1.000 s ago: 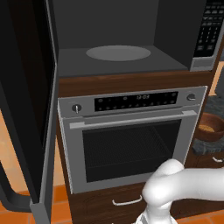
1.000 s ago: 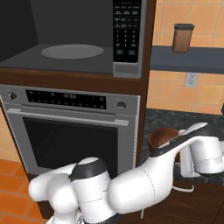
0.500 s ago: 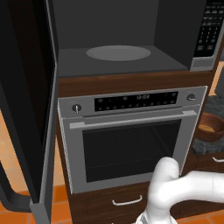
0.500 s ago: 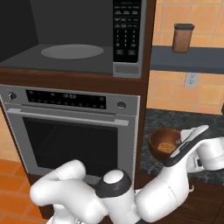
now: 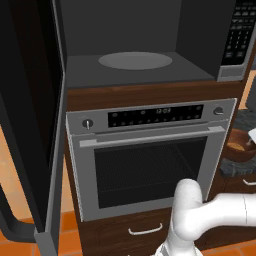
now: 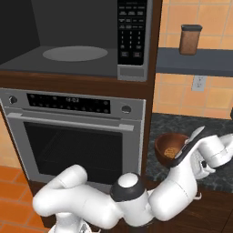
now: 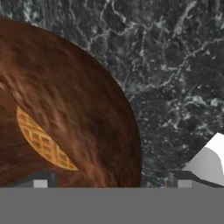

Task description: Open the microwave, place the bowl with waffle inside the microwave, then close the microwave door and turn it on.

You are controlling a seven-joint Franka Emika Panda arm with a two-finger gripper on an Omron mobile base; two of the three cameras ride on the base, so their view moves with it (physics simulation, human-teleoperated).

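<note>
Hand spread wide over the bowl on the bench, microwave standing open.

The white arm's hand [image 6: 184, 152] hangs with its jaws wide apart, straddling the rim of the small round dark-brown wooden bowl [image 6: 169, 148] without gripping it; the bowl sits on the dark speckled stone bench [image 7: 175, 65], a golden waffle [image 7: 43, 140] inside. The large black-and-grey microwave [image 5: 150, 45] is above the steel oven [image 5: 150, 165], its dark glass door [image 5: 35, 115] swung open left, grey turntable [image 5: 135, 60] bare.
</note>
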